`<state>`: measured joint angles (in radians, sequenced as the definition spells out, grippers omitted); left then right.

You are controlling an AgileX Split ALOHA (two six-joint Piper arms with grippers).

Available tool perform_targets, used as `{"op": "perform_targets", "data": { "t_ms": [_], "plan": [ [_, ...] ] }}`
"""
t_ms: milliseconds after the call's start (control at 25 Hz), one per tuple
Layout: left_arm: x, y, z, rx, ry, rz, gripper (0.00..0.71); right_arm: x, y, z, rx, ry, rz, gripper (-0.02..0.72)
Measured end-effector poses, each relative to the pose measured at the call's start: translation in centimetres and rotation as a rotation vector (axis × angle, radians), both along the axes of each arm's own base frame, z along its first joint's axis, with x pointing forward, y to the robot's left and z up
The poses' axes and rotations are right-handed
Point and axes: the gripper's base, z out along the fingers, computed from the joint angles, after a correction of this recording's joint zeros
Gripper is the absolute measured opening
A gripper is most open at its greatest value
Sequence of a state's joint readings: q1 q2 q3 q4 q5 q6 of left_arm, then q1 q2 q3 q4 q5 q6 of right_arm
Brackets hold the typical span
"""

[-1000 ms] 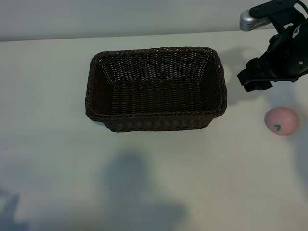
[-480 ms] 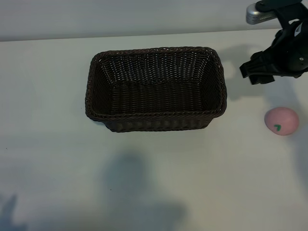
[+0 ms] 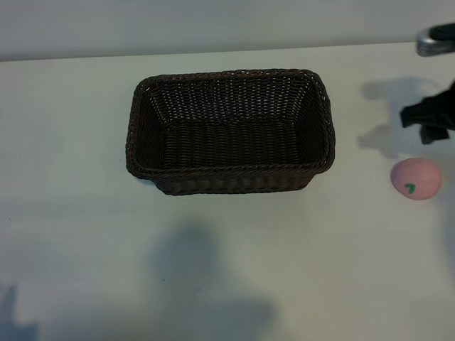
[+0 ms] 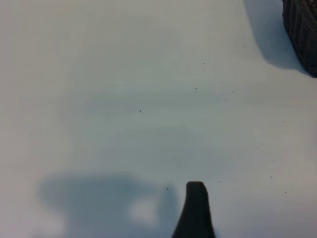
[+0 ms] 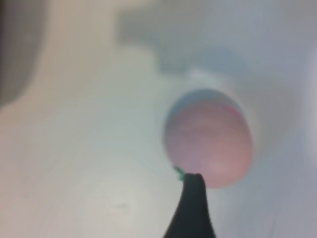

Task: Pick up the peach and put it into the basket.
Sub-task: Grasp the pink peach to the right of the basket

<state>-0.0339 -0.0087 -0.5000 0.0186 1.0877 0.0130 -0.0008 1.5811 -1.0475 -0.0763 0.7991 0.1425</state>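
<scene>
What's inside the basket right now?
Nothing visible: the basket shows only its bare woven floor and walls. The strip of floor just behind the near wall is covered by that wall. The peach sits on the table outside it.

There is one brown woven basket (image 3: 229, 132) in the middle and one pink peach (image 3: 416, 178) at the right.
</scene>
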Motion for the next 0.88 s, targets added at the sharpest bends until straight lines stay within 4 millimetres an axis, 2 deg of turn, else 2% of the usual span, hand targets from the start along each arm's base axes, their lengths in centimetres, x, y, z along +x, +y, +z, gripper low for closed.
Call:
{"op": "perform_targets", "data": {
  "t_ms": [120, 280, 600, 880],
  "plan": [
    [0.0, 0.0, 0.0, 0.0, 0.0, 0.0, 0.596, -0.4, -0.9, -0.5, 0.01, 0.016, -0.034, 0.581],
    [0.0, 0.0, 0.0, 0.0, 0.0, 0.0, 0.596, -0.1, -0.7, -0.7, 0.032, 0.007, -0.029, 0.581],
    [0.0, 0.0, 0.0, 0.0, 0.0, 0.0, 0.596, 1.4, -0.7, -4.3, 0.055, 0.062, -0.026, 0.581],
    [0.0, 0.0, 0.0, 0.0, 0.0, 0.0, 0.596, 2.2, -0.6, -6.4, 0.067, 0.085, -0.035, 0.581]
  ]
}}
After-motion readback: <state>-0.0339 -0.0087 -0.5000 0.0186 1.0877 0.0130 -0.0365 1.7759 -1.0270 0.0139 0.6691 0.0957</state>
